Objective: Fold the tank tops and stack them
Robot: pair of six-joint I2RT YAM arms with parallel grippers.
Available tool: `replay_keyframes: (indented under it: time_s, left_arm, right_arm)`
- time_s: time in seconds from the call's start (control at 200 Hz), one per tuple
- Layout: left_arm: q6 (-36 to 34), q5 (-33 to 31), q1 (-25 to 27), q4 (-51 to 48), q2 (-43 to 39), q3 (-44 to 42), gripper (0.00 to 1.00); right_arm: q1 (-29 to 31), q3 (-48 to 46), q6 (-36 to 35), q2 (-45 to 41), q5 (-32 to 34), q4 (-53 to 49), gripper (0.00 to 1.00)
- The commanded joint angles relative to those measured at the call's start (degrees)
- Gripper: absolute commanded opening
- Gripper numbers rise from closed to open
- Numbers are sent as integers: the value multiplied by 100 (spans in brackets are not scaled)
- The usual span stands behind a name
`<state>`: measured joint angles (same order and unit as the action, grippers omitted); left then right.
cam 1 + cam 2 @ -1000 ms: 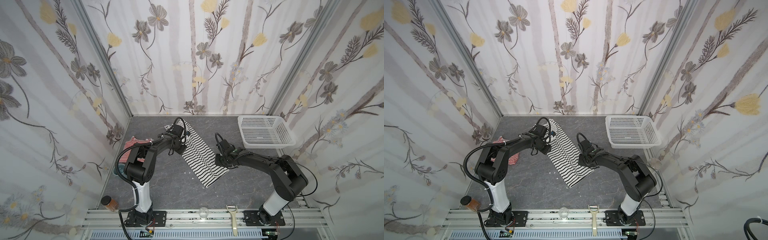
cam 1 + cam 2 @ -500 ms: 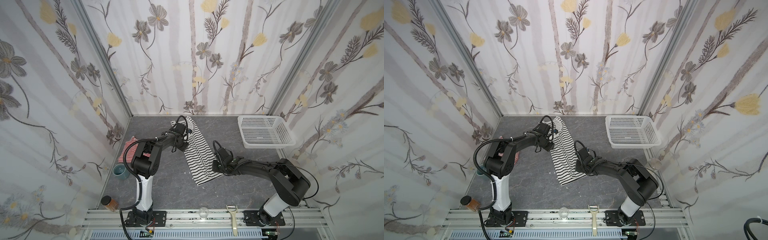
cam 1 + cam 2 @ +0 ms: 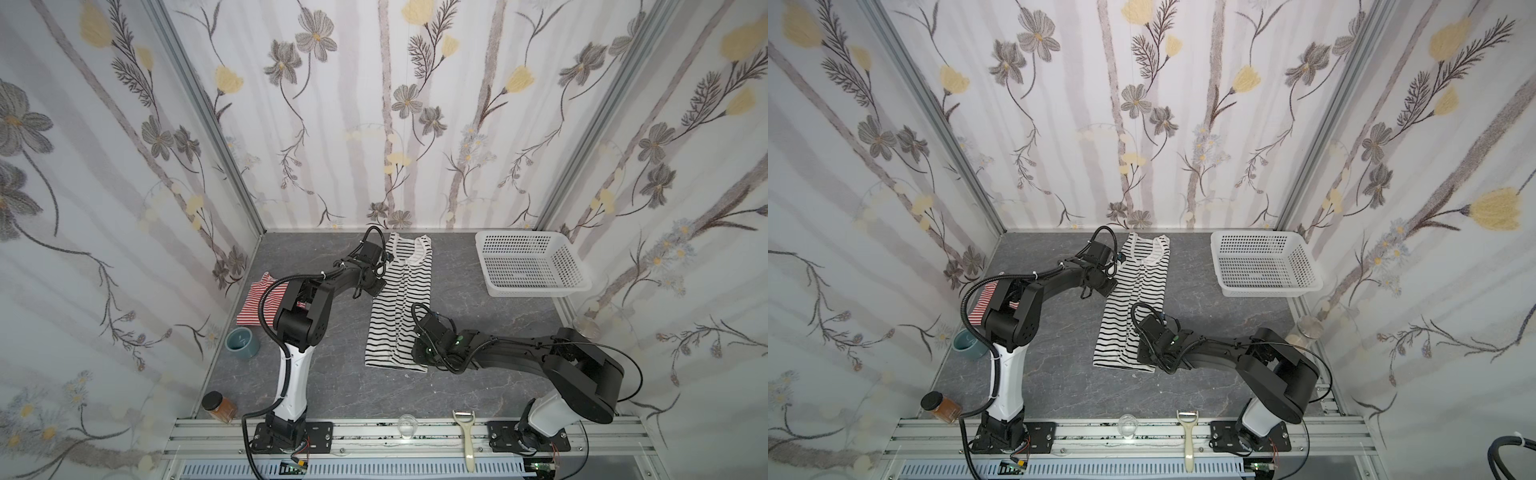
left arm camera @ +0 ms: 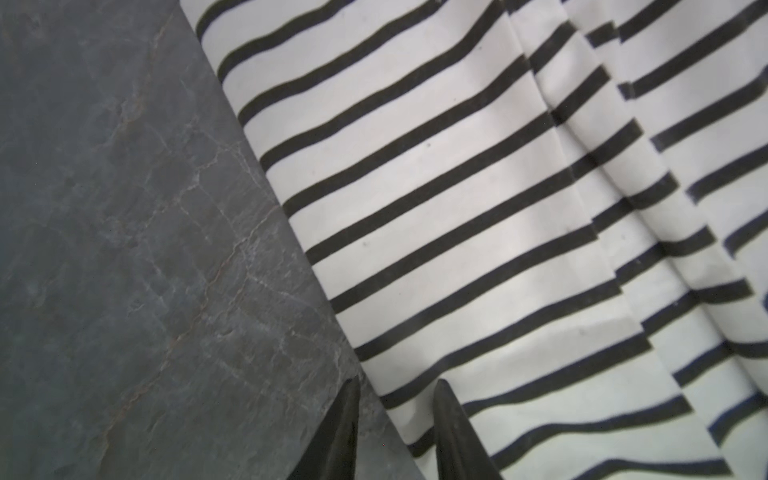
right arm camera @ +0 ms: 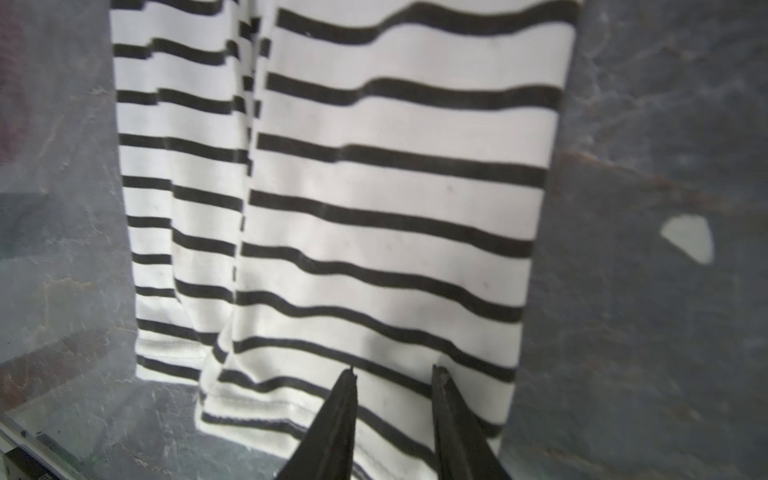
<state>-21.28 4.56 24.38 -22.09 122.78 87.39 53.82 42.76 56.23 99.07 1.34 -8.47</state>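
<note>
Left of the white basket (image 3: 536, 291) in a top view lies the black-striped tank top (image 3: 401, 299), narrowed lengthwise; left wrist: left gripper (image 4: 395, 390) slightly spread astride its side edge; right wrist: right gripper (image 5: 392, 378) likewise above its hem, which likely needs pinching next for the crosswise fold.

Red-striped tank top (image 3: 255, 305): partly hidden behind the left arm (image 3: 305, 322) in both top views. Black-striped tank top (image 4: 457, 208): cropped in both wrist views.
</note>
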Motion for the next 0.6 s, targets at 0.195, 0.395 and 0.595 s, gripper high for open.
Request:
replay_keyframes:
  time_s: [0.195, 0.395, 0.595]
  left_arm:
    - [92, 45, -12, -204, -1246, -765, 35]
    - [-1, 274, -8, -108, -2015, -1758, 35]
    - [14, 417, -10, 53, -2544, -2601, 35]
  right_arm:
    - [-59, -333, 242, -1022, 71, -607, 47]
    - [-52, -1061, 630, -1183, -552, 312, 47]
    - [113, -1182, 900, -1132, -687, 617, 46]
